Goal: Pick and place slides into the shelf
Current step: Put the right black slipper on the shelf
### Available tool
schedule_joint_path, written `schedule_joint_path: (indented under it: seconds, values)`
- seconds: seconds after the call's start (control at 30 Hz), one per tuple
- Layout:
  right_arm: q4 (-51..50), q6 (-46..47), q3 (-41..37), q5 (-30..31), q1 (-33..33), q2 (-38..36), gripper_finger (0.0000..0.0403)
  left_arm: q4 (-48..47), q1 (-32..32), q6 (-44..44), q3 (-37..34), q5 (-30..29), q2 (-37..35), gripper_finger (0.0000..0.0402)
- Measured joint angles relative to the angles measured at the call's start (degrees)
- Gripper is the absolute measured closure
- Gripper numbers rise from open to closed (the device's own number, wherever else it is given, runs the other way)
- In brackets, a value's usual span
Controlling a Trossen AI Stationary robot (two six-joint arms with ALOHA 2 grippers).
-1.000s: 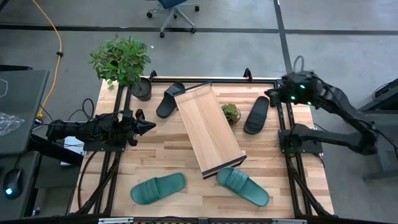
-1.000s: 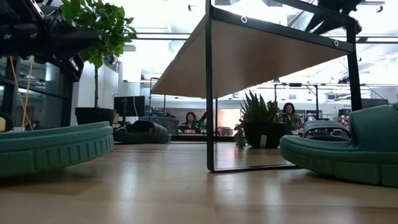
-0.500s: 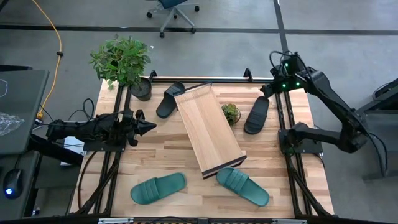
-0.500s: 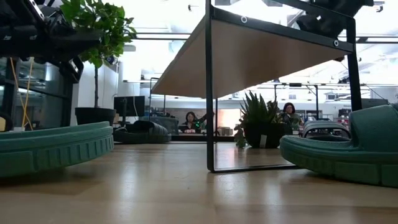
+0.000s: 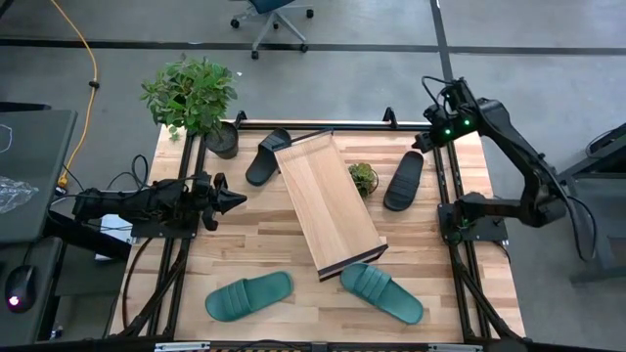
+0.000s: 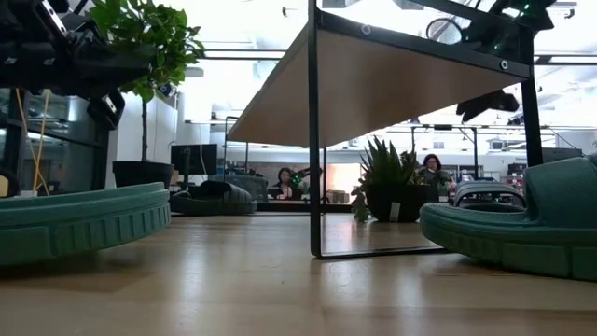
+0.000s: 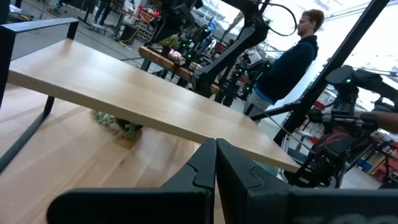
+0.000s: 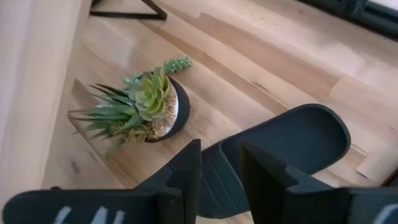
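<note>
Rubber slides of this kind are judged light, flexible and slightly grippy, not fragile; the sole may bend if lifted by one end, so the wide ribbed strap, or the sole edge beside it, is the likely best place to take hold. Four slides lie on the butcher-block table (image 5: pixel 264 244), none yet on the shelf (image 5: pixel 328 205), which stands diagonally across the table's middle as a long light-wood plank on a thin dark frame. One black slide (image 5: pixel 403 180) lies near the far right corner, just beside a small potted succulent (image 5: pixel 363 177); the other black slide (image 5: pixel 267 155) lies at the shelf's far end on its left side, near a large potted plant (image 5: pixel 194 98). One teal slide (image 5: pixel 248 295) lies near the front edge on the left, and the second teal slide (image 5: pixel 381 291) lies just beside the shelf's near end. The right gripper (image 8: pixel 217 167) hovers above the right-hand black slide, which is matte, open-toed and rounded at the end; its fingers stand slightly apart and hold nothing. The left gripper (image 7: pixel 216 163) waits at the table's left edge, pointing towards the shelf, its fingers pressed together and empty. People are visible in the room beyond the table.
</note>
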Motion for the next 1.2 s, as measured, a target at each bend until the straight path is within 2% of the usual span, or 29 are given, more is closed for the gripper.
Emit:
schedule_joint_path:
  seconds: [0.2, 0.5, 0.87, 0.97, 1.2]
  values:
    - [-1.05, -3.89, -0.64, -2.65, -0.63, 4.37, 0.0305, 0.02, -0.02, 0.00, 0.00, 0.00, 0.00, 0.0401]
    - [4.88, -5.08, -17.12, -4.37, -0.63, 1.70, 0.0305, 0.06, -0.01, -0.48, 0.00, 0.01, 0.00, 0.0401]
    - [6.29, -6.82, -14.71, -1.68, -0.63, 0.84, 0.0301, 0.06, -0.01, -0.92, 0.00, 0.00, 0.00, 0.0401]
    - [5.33, -7.94, -14.71, -1.90, -0.63, 2.47, 0.0283, 0.06, -0.02, -0.94, 0.00, 0.00, 0.00, 0.0401]
    - [3.63, -11.19, -14.71, -2.78, -0.61, 7.43, 0.0212, 0.06, -0.01, -1.36, 0.00, 0.01, 0.00, 0.0401]
